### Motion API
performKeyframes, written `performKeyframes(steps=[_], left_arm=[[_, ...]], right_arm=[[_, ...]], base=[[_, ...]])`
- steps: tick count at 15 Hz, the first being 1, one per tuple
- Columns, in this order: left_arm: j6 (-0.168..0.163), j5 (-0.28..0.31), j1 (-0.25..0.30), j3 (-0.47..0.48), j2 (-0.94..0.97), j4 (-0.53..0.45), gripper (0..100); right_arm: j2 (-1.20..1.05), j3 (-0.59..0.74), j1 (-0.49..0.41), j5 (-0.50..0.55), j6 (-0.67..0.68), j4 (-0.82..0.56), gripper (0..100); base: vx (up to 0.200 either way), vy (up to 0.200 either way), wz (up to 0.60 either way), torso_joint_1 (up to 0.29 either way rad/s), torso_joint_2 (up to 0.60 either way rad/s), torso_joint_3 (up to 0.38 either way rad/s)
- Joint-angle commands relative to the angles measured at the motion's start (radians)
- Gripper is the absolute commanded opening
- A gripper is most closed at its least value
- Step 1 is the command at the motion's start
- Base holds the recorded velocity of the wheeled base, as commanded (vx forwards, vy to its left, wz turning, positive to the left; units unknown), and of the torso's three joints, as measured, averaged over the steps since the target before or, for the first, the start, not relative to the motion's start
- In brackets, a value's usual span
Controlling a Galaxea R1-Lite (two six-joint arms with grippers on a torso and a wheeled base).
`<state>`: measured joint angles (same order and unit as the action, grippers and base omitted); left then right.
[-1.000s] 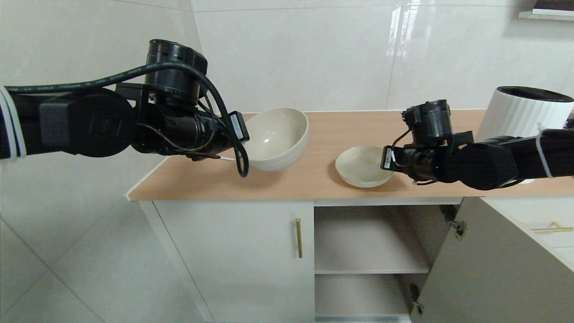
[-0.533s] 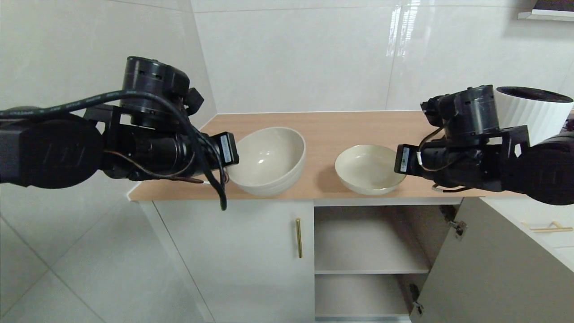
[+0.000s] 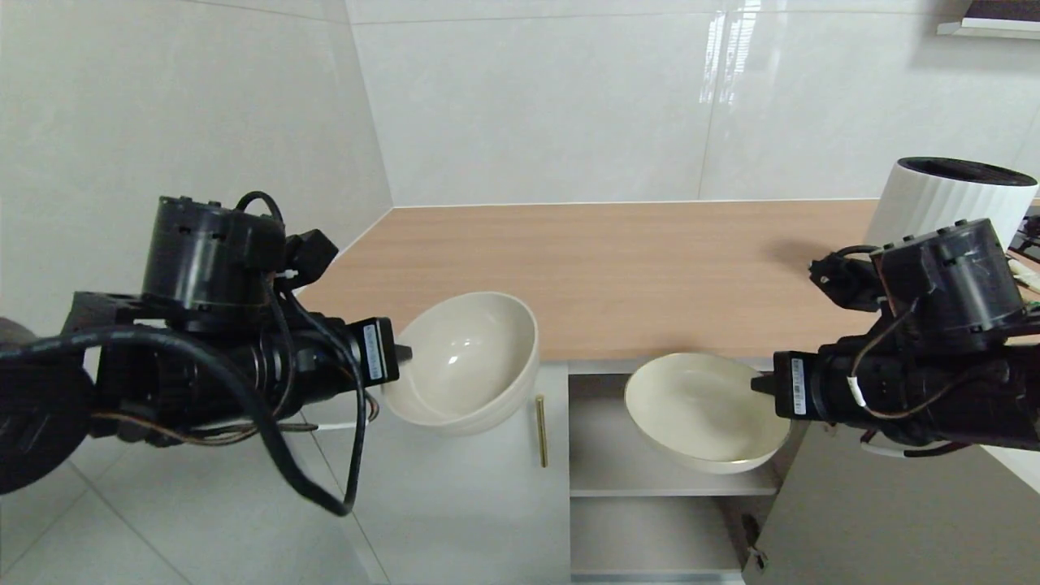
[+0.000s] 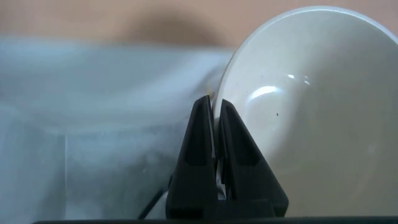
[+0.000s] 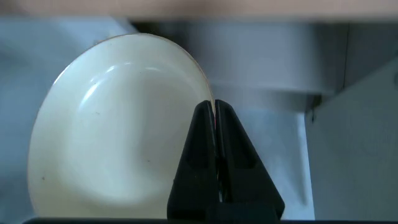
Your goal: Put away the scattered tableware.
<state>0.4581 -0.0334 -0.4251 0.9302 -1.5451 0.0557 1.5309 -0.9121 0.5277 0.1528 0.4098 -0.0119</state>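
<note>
Nearest the robot, the left gripper (image 3: pixel 405 355) is pinched onto the rim of a deep, cream-coloured ceramic bowl (image 3: pixel 471 366). It grasps the bowl's nine o'clock edge, and the left wrist view shows both fingers closed flat across that rim (image 4: pixel 216 118). The bowl hangs in the air, tilted, in front of the closed white cabinet door (image 3: pixel 455 504). At its three o'clock, apart from it, the right gripper (image 3: pixel 761 383) clamps the three o'clock edge of a shallower cream ceramic bowl (image 3: pixel 699 410). That bowl is also carried clear of any surface and tipped towards the robot.

Just behind the shallow bowl is the open cabinet compartment, with its white upper shelf (image 3: pixel 666 487) at the bowl's six o'clock. A slim brass handle (image 3: pixel 540 431) stands between the two bowls. The swung-open white door (image 3: pixel 877 512) sits at four o'clock.

Farther back lies the light wooden worktop (image 3: pixel 609 268), with a white ribbed cylindrical container (image 3: pixel 951 199) at two o'clock.

The step in hand looks like carrying both bowls to the cupboard. The next move probably calls for levelling the shallow bowl, sliding it onto the shelf and clearing the door edge. The deep bowl would then need to shift towards three o'clock to follow.
</note>
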Motion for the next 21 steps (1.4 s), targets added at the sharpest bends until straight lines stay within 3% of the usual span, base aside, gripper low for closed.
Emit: performKeyframes(steps=[1, 4, 7, 10, 21], left_arm=[[0.002, 0.006, 0.000, -0.090, 0.072, 0.010, 0], [0.001, 0.007, -0.001, -0.143, 0.077, 0.012, 0], [0.001, 0.015, -0.001, -0.143, 0.046, 0.012, 0], [0.002, 0.013, 0.000, -0.143, 0.022, 0.012, 0], [-0.002, 0.013, 0.000, -0.136, -0.003, 0.015, 0]], right_arm=[[-0.001, 0.064, 0.002, -0.001, 0.001, 0.026, 0], [0.015, 0.099, -0.003, 0.002, 0.000, 0.041, 0], [0.015, 0.099, -0.012, 0.002, 0.000, 0.049, 0], [0.038, 0.102, -0.021, 0.002, 0.000, 0.063, 0], [0.075, 0.105, -0.023, 0.022, -0.002, 0.086, 0]], base=[[0.000, 0.000, 0.00, 0.000, 0.00, 0.000], [0.000, 0.000, 0.00, 0.000, 0.00, 0.000], [0.000, 0.000, 0.00, 0.000, 0.00, 0.000], [-0.200, 0.000, 0.00, 0.002, 0.00, 0.004], [0.000, 0.000, 0.00, -0.016, 0.04, 0.023]])
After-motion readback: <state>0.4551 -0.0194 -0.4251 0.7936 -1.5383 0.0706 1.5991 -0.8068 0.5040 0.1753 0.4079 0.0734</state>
